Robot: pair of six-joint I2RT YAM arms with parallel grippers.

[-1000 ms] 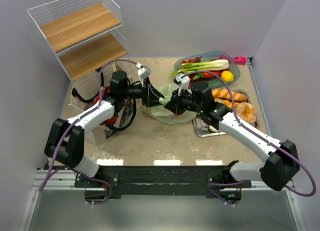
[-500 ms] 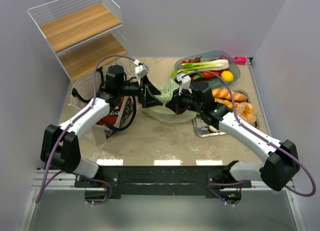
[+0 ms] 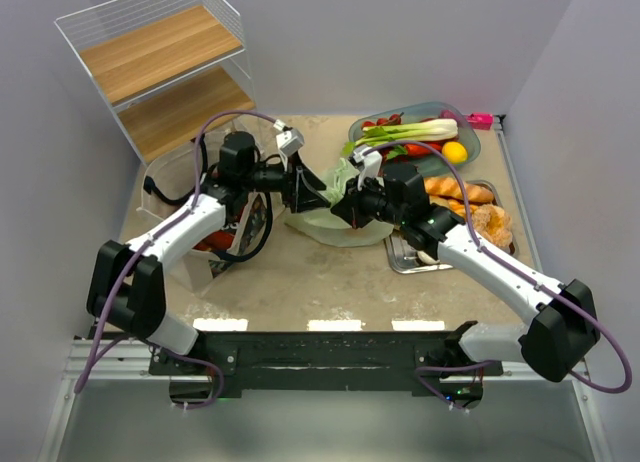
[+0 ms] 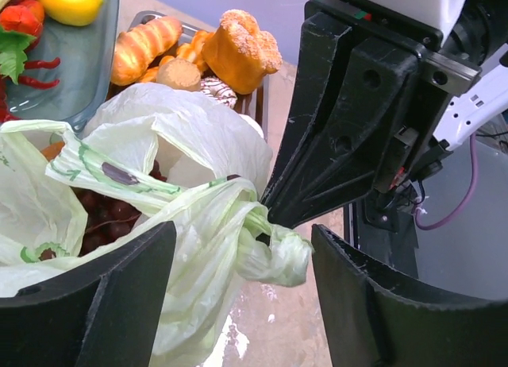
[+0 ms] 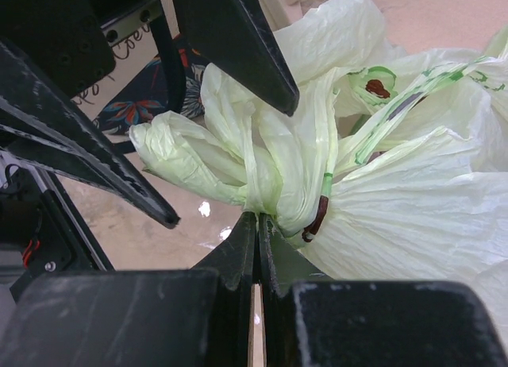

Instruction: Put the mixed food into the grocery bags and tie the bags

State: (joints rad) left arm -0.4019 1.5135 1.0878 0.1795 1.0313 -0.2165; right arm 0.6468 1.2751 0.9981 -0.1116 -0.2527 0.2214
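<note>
the green bag (image 3: 332, 214) sits mid-worktop (image 3: 300, 272), between the two arms, with dark grapes (image 4: 103, 216) showing inside. the right end effector (image 5: 255, 238) is together, clamped on the bag's twisted handles just below the knot (image 5: 238, 164). the left end effector (image 4: 242, 238) stands apart, one finger either side of the knot's loose end, not gripping it. the bread tray (image 3: 400, 260) lies just right of the bag, and the tote (image 3: 172, 167) lies to its left.

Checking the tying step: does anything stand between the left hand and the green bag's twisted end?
Nothing visible does. The open left hand has the twisted end of the green bag between its fingers; the right hand, shut on the bag's neck, is beyond it.
</note>
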